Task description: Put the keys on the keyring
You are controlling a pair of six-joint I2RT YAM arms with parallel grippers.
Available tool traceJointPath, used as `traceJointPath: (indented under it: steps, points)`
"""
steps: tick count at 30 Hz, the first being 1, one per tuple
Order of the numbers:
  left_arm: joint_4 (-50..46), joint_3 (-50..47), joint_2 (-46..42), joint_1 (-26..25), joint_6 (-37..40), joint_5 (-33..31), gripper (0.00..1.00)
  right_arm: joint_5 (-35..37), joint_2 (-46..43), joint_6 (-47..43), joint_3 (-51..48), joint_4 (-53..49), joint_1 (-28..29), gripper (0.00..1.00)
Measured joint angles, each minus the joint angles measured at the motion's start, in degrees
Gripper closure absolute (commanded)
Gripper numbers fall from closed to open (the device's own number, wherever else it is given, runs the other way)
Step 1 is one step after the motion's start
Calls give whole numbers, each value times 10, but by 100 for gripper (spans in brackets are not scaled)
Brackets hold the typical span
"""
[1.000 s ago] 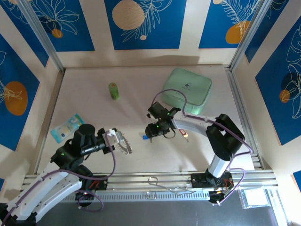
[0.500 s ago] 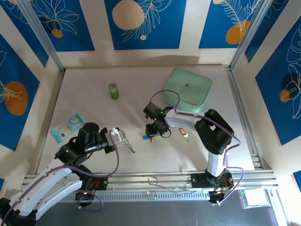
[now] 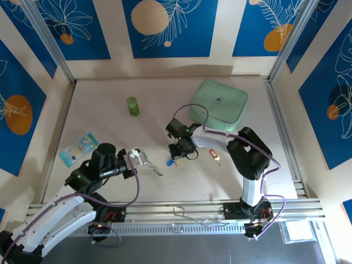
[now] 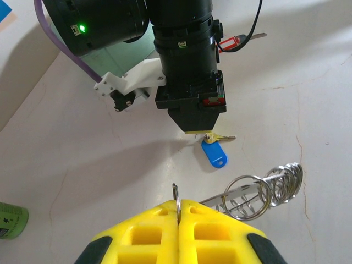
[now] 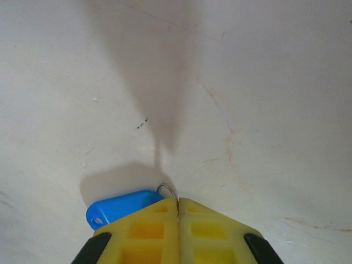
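Right wrist view: the right gripper is closed, pinching the small wire loop of the blue-tagged key, whose tag lies just beside its fingers. The red-tagged key lies near, on the gripper's opposite side. The left gripper clamps the keyring, which juts out beyond its fingertips.

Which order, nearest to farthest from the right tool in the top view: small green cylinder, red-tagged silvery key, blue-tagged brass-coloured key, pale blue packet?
From the right tool:
1. Blue-tagged brass-coloured key, at its tips.
2. Red-tagged silvery key, just rightward.
3. Small green cylinder, back left.
4. Pale blue packet, far left.
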Motion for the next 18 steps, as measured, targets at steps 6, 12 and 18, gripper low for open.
traceJointPath:
  steps: [6, 12, 18]
  points:
    - [8, -3, 1, 0, 0, 0, 100, 0, 0, 0, 1, -1, 1, 100]
    - [9, -5, 1, 0, 0, 0, 100, 5, -4, -5, 2, -9, 8, 100]
    - [17, -13, 2, 0, 0, 0, 100, 42, -31, -20, 2, -41, 12, 100]
